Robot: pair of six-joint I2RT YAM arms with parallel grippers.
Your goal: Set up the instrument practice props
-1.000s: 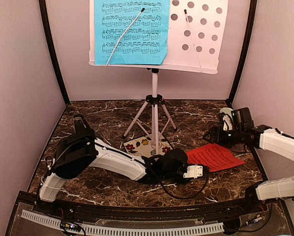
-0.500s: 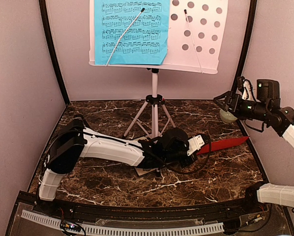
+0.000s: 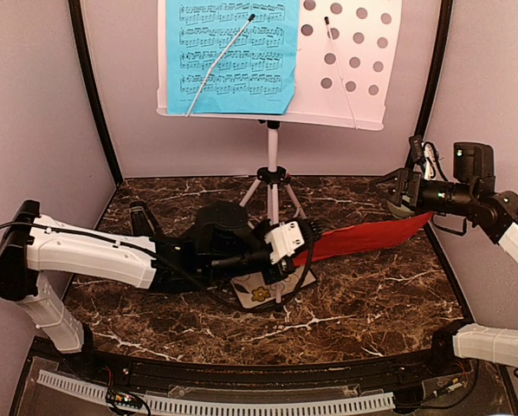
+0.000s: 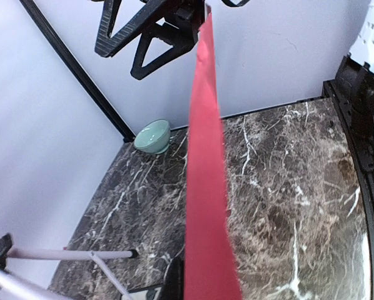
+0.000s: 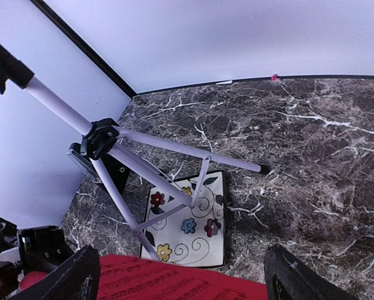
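Red sheet [image 3: 363,237] pinched at one end in left gripper [image 3: 307,238] jaws, closed tight, held clear of desk [image 3: 372,303] near centre. Sheet stretches toward 3 o'clock, far end free near right gripper [image 3: 399,196] jaws, which are spread wide. Floral tile [image 3: 257,293] on desk under left gripper. Blue sheet [image 3: 233,56] on stand [image 3: 350,69] at 12 o'clock. Black metronome [image 3: 140,217] at 9 o'clock.

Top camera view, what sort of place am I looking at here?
Probably a small robot test booth dressed as a music practice corner: plain walls close around a marble-patterned tabletop, and a white perforated music stand holds a blue music sheet.
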